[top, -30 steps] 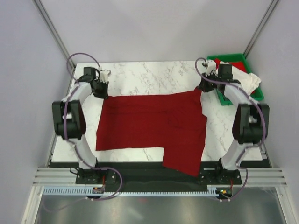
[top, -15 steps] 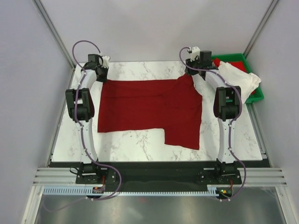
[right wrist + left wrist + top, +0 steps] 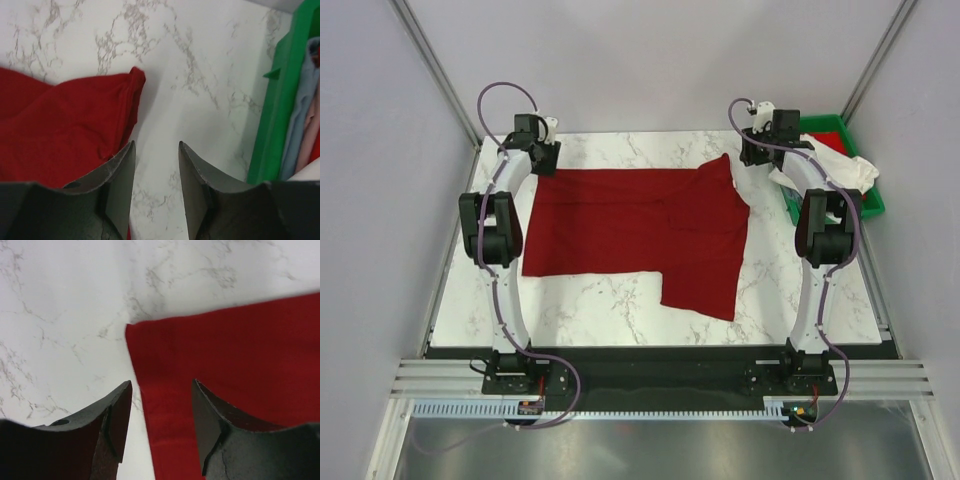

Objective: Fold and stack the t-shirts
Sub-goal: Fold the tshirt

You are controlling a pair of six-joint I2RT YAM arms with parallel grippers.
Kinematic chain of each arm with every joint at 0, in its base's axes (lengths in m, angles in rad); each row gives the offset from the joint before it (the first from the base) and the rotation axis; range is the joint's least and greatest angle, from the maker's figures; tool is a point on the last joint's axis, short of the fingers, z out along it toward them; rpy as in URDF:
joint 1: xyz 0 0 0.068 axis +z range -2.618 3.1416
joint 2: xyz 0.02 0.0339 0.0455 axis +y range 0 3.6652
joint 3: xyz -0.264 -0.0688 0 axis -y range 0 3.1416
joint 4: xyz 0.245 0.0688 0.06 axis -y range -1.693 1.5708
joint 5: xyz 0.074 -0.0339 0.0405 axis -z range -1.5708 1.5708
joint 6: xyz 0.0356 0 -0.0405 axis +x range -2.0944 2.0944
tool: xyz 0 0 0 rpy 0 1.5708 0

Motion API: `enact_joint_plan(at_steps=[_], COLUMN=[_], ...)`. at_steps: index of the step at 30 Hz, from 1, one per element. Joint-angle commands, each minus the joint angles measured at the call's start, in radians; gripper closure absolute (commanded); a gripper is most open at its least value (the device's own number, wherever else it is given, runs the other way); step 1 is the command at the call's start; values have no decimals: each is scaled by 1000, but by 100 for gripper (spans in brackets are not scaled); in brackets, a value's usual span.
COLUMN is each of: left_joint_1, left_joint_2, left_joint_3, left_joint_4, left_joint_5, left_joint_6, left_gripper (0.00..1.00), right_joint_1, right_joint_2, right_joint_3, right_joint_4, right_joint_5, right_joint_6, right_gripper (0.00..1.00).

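Your left gripper (image 3: 161,385) hangs with jaws spread and empty at the far left corner of the marble counter (image 3: 620,147). The far left corner of the dark red t-shirt (image 3: 640,232) lies flat just ahead of the gap. The right finger (image 3: 220,415) is over red cloth, the left over bare marble.

Your right gripper (image 3: 156,145) is likewise released and holds nothing. The shirt's bunched far right corner lies on the counter ahead and to the left of its fingers, and the gap is over bare marble.

The shirt is spread over the far half of the counter, with one flap reaching toward the near edge. The off-white t-shirt (image 3: 842,172) drapes over the green bin (image 3: 868,206) at the far right corner.

Half a second ago the right gripper sat at that bunched corner; it now stands to its right.
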Motion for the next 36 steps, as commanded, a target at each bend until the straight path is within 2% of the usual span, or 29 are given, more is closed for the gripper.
enact_joint_plan(at_steps=[1,6,25,30,36], left_joint_1=[-48,-53,-64,-64,-64], left_joint_2=[-98,-87,-90,-89,-99], left_joint_3=[-70,-88,-95,-91,-82], left_joint_4=[-5,-28,-30,-28,-28], left_joint_5=[-24,-24,-4,-5,1], left_joint_6=[6,13,2,5,-3], left_gripper=[42,44,46,46,46], right_joint_1=[21,21,47,53,52], right_joint_2=[-39,5,77,47,-62], right_joint_3=[-37,-14,15,-1,-62], right_joint_4=[-99,-185,-288,-293,-290], right_joint_5=[-89,-80,56,61,53], right_joint_6=[-41,-79,-191,-183,-186], right_gripper=[53,55,58,58,59])
